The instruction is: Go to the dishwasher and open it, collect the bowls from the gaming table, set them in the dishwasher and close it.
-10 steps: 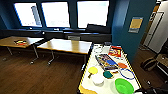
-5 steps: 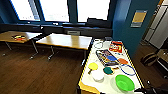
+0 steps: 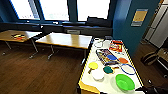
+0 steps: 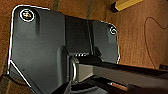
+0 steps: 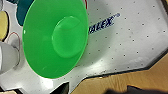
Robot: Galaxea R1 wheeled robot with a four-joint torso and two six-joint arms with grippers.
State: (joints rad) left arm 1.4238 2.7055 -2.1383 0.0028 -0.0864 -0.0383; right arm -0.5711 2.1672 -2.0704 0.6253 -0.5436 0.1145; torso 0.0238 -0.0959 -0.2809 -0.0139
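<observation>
1. The bowls lie on the near half of the gaming table (image 3: 110,86), a white top with a yellow edge.
2. The green bowl (image 3: 125,82) stands upright near the near right corner; white (image 3: 97,74), yellow (image 3: 93,65), teal (image 3: 108,69) and orange (image 3: 123,60) bowls lie further in.
3. They look like thin plastic: probably light, stiff and a little slippery, not fragile.
4. I think the rim is the best place to pinch the green bowl.
5. A dark part of the right arm (image 3: 152,89) shows by that corner; I cannot tell how either pincer stands.

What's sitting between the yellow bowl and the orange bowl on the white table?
In the head view, the teal bowl lies roughly between the yellow bowl and the orange bowl, slightly nearer the camera than both.
</observation>
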